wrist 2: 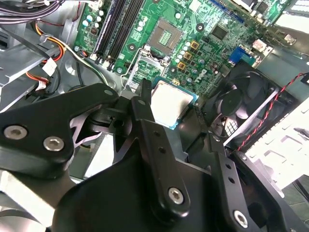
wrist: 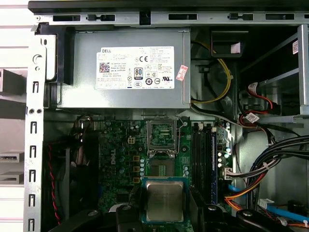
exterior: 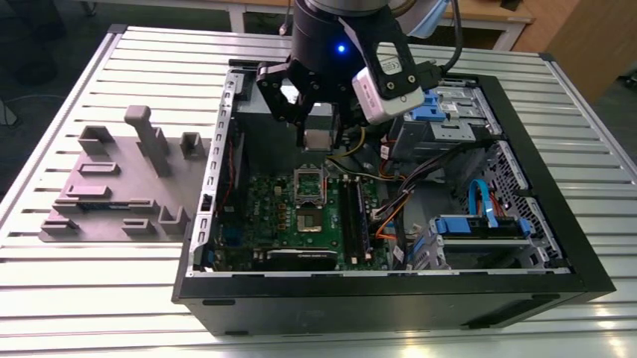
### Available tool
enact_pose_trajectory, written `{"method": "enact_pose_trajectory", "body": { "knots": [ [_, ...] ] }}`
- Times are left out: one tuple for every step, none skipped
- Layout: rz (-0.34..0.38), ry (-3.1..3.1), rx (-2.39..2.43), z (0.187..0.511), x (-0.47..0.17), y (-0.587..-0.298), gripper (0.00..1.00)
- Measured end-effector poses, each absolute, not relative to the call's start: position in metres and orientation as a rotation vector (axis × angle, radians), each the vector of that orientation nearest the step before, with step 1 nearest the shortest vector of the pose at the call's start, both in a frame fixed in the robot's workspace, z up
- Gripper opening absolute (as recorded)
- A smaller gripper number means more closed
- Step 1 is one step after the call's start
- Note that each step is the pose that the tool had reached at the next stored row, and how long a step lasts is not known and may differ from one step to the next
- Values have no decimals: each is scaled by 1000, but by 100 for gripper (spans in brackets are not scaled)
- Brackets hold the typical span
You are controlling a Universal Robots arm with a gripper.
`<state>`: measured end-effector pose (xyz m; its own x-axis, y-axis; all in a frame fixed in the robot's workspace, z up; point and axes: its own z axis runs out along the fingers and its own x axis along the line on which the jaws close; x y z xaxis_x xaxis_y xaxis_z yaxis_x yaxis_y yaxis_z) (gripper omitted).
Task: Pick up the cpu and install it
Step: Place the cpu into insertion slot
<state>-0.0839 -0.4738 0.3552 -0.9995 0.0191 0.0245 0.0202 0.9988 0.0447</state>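
Cpu (wrist: 164, 200), a flat square silver-grey chip, is gripped level by the downward-pointing black gripper (exterior: 320, 137) above the green motherboard (exterior: 267, 210)

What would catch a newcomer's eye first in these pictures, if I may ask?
The black gripper stands out first, hanging over the open computer case and clamping the cpu, a shiny square chip. Below it lies the green motherboard with its socket bare. On the table, at the exterior view's left of the case, sits a grey fixture block.
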Motion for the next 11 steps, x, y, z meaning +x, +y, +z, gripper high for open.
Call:
{"method": "enact_pose_trajectory", "body": {
  "knots": [
    [-70, -3117, -31, 355, -84, -474, 47],
    [-70, -3117, -31, 355, -84, -474, 47],
    [-70, -3117, -31, 355, -84, -474, 47],
    [-70, -3117, -31, 355, -84, -474, 47],
    [-70, -3117, -31, 355, -84, -474, 47],
    [-70, -3117, -31, 355, -84, -474, 47],
    [-70, -3117, -31, 355, -84, -474, 47],
    [-70, -3117, -31, 355, -84, -474, 47],
    [-70, -3117, -31, 355, -84, -474, 47],
    [-70, -3117, -31, 354, -84, -474, 47],
    [-70, -3117, -31, 354, -84, -474, 47]
  ]
}}
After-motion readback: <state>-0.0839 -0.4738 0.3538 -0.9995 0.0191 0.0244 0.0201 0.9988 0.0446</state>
